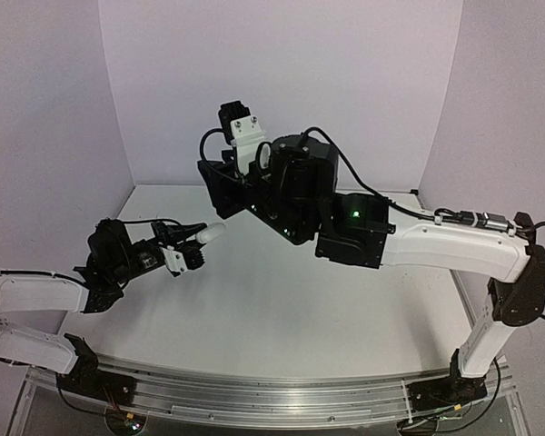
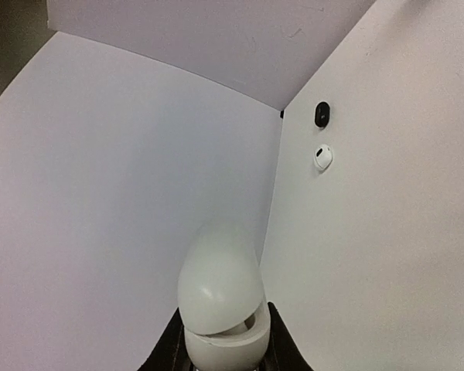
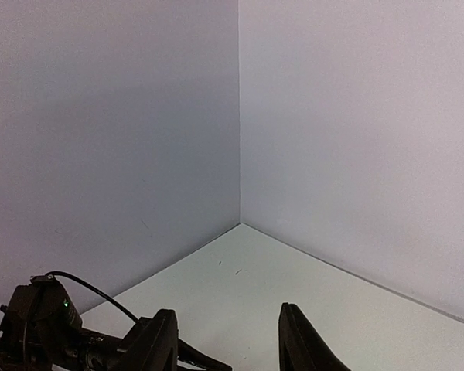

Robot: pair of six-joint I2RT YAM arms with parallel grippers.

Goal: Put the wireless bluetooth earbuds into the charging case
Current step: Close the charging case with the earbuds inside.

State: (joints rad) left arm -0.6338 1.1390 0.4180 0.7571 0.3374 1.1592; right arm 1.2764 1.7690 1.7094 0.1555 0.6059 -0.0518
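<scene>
My left gripper (image 2: pixel 223 332) is shut on a white egg-shaped charging case (image 2: pixel 220 297), whose lid stands slightly ajar. In the top view the case (image 1: pixel 211 233) sticks out of the left gripper (image 1: pixel 193 250) above the left part of the table. Two earbuds lie on the table beyond the case, one black (image 2: pixel 322 114) and one white (image 2: pixel 322 157). My right gripper (image 3: pixel 228 317) is open with nothing between its fingers, facing the back corner. From above, the right gripper (image 1: pixel 220 182) hangs near the back wall, apart from the case.
The white table (image 1: pixel 282 300) is closed in by pale walls at the back and on both sides. The right arm (image 1: pixel 454 245) reaches across from the right. Part of the left arm (image 3: pixel 39 325) shows low in the right wrist view.
</scene>
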